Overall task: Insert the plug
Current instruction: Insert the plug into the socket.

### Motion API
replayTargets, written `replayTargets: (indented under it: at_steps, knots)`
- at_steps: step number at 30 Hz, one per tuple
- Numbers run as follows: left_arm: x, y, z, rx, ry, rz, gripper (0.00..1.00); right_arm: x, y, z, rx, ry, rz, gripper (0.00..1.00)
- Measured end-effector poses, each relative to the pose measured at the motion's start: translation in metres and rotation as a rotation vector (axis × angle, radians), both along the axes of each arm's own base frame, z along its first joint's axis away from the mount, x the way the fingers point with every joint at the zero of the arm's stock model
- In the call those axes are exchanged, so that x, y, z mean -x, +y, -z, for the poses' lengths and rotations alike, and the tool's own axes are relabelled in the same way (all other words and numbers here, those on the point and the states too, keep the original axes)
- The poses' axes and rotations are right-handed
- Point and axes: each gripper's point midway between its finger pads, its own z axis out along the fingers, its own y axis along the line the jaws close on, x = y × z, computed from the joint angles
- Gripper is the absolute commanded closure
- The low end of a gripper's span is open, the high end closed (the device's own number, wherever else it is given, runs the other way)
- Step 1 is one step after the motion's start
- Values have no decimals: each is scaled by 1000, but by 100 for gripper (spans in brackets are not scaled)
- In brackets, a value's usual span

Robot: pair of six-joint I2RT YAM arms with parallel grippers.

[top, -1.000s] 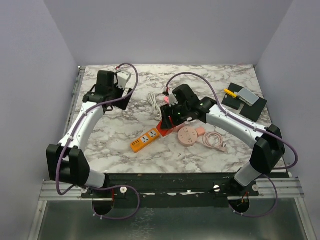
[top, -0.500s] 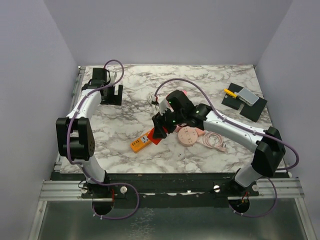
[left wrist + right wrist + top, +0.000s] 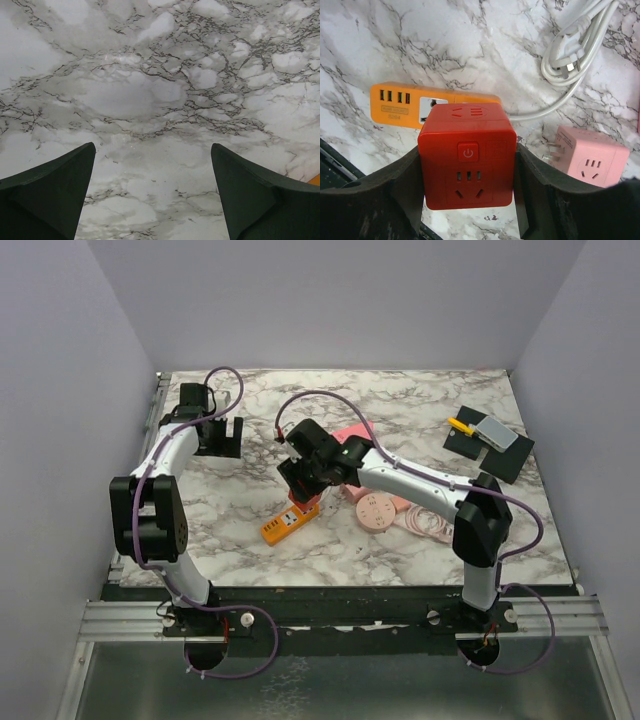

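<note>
Both arms have shifted over the last second: left arm is folded back, right arm has swung left along with its load. Left gripper (image 3: pixel 152 150) sits well off to the far-left of the orange power strip (image 3: pixel 285 523), fingers spread wide, nothing between them, only bare marble table (image 3: pixel 150 90) under it.

Strip lies flat on the marble, USB ports at its left end in the right wrist view.

Right gripper (image 3: pixel 468 172) is clamped on the red cube adapter (image 3: pixel 467 130), one finger on each side face. Cube's power button and a socket face the wrist camera. It covers the right half of the strip, just past the strip's socket. Can't tell whether it touches the strip or whether its prongs are in.

White cable (image 3: pixel 570 55) is bundled just beyond the strip's right end, with one strand running toward the strip. Pink cube adapter (image 3: pixel 590 157) sits right of the red one, apart, prongs pointing at it. Further right of the strip I see a round pink hub (image 3: pixel 375 511).
</note>
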Motion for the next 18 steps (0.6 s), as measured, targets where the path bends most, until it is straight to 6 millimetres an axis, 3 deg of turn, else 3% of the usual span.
replayTargets:
  at_steps: [8,18]
  knots:
    - [6,1,4,9,10,4,1,7,-2,16,95,-1,31,99]
    - [12,1,10,3,25,17,1,7,-4,19,110,-2,52,99]
